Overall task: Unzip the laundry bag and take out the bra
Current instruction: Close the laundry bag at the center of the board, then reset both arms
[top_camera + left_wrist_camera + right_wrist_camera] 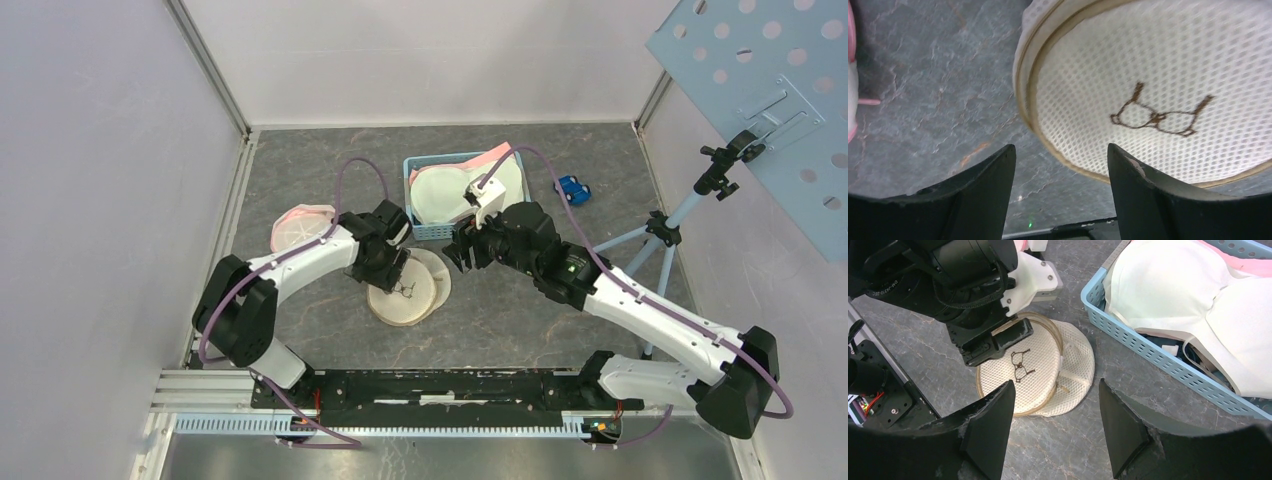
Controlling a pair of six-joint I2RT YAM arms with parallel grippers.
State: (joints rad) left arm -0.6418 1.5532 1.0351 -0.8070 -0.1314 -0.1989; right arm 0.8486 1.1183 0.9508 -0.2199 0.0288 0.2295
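Note:
The round cream mesh laundry bag [412,290] lies flat on the grey table; a brown bra outline [1158,117] is stitched on its top. My left gripper [390,272] hovers open and empty over the bag's far-left rim; in the left wrist view [1060,167] the tan rim [1068,160] passes between the fingers. My right gripper [462,252] is open and empty above the table just right of the bag [1035,365], as the right wrist view [1055,407] shows. A zip tab [1064,388] shows at the bag's right side. I cannot see what the bag holds.
A light-blue basket [430,232] behind the bag holds white and pink bras [1188,285]. A pink-rimmed mesh bag [298,226] lies at the left. A blue toy car [572,189] and a tripod [660,232] stand at the right.

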